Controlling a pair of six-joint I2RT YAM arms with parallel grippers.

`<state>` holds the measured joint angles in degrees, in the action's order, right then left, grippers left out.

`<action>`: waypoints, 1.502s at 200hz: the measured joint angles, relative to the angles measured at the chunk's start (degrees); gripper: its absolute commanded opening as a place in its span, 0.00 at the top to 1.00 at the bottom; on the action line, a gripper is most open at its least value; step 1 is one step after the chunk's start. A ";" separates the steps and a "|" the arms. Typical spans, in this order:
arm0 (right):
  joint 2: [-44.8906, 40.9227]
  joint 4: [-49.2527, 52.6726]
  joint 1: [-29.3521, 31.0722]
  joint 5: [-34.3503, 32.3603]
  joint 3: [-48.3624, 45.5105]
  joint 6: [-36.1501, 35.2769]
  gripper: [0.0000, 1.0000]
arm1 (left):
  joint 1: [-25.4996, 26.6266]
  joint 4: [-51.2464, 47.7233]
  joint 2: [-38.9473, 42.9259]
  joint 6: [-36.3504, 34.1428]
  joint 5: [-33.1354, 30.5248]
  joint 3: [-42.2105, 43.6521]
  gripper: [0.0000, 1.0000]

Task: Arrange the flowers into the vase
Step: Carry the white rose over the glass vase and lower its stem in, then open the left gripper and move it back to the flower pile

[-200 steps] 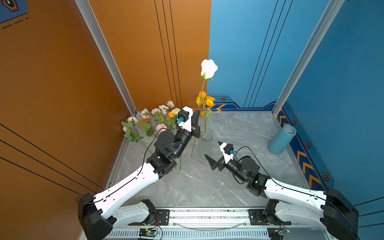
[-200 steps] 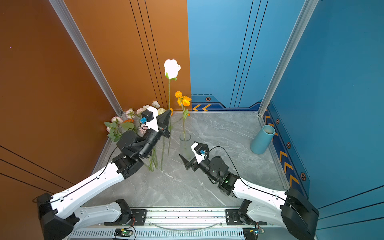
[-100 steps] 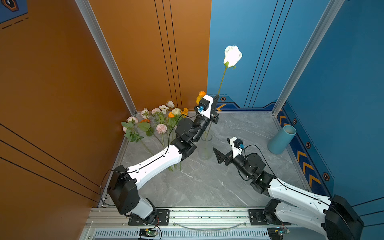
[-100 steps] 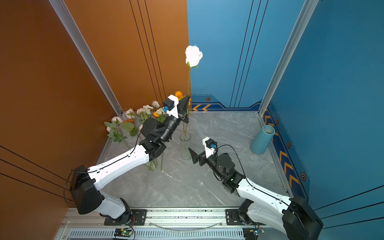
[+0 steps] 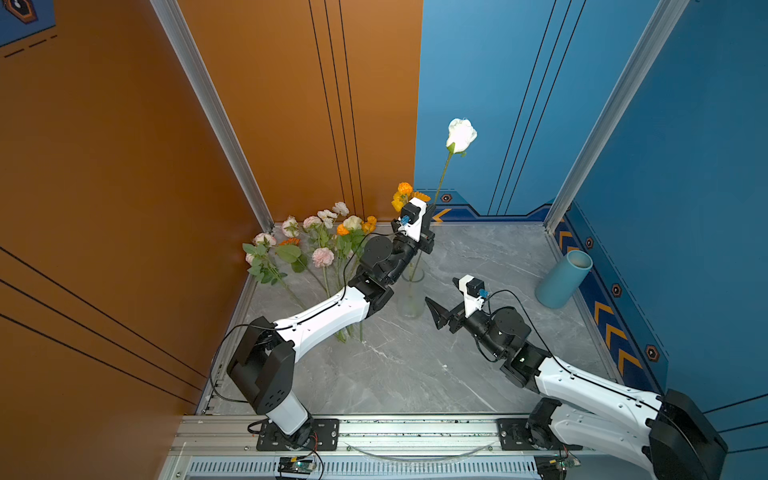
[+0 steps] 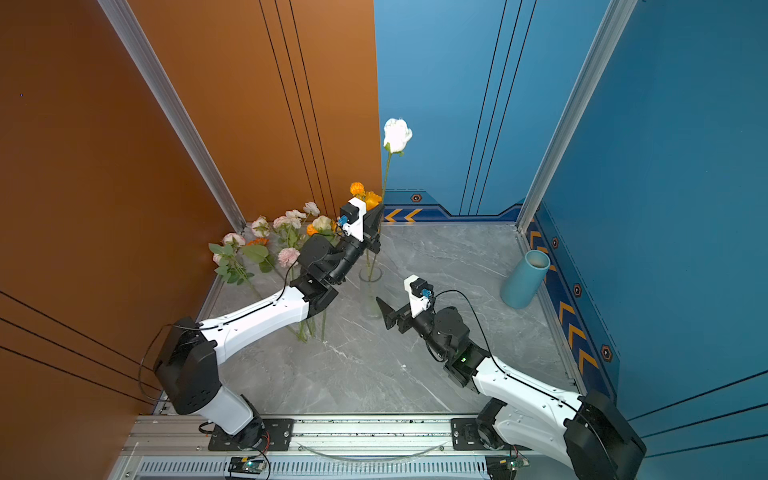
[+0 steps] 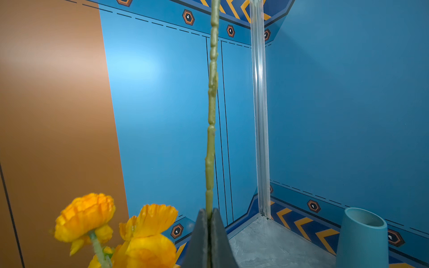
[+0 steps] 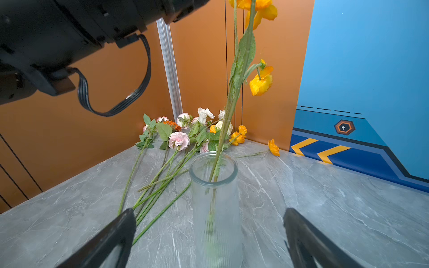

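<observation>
Progress is early: orange blooms [image 8: 261, 83] stand in the glass vase [image 8: 214, 197], and the left end effector [image 7: 209, 212], clenched on the stem of the white rose [image 5: 461, 135], holds it nearly upright over the mouth. Most flowers [image 5: 323, 256] lie on the surface [image 5: 415, 374] by the orange wall [image 5: 291, 104]. Beside the vase the right end effector [image 5: 446, 318] gapes, with open room on its right.

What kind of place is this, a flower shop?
Likely a robot test cell, not a shop: left arm and right arm bolted to an aluminium rail, marble-look tabletop, orange wall, blue wall.
</observation>
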<state>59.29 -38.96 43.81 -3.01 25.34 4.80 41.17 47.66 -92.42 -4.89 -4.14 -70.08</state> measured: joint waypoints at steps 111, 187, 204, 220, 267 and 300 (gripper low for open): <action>0.83 -0.09 0.00 0.46 -0.17 -0.02 0.00 | -0.28 -2.84 0.00 1.75 2.71 10.08 0.84; 0.94 -0.15 0.00 1.31 -0.46 -0.04 0.00 | -0.28 -3.32 0.31 1.92 2.51 13.51 0.66; 0.94 -0.17 0.00 1.31 -0.46 -0.04 0.00 | -0.22 -3.45 1.42 2.40 2.29 14.34 0.58; 0.94 -0.17 0.37 1.22 -0.46 -0.37 0.00 | -0.07 -3.56 3.56 2.10 1.81 15.52 0.50; 1.27 0.50 8.37 -2.95 -0.28 -6.86 0.00 | 1.86 -11.32 11.54 2.05 -16.37 15.74 0.41; 5.55 0.85 14.08 -4.66 1.40 -12.28 0.00 | -5.25 -39.50 8.74 13.99 -26.49 0.55 0.43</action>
<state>64.84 -38.11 57.89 -7.66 26.74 -7.49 35.92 8.16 -83.68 9.10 -30.63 -69.54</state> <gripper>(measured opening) 0.998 0.585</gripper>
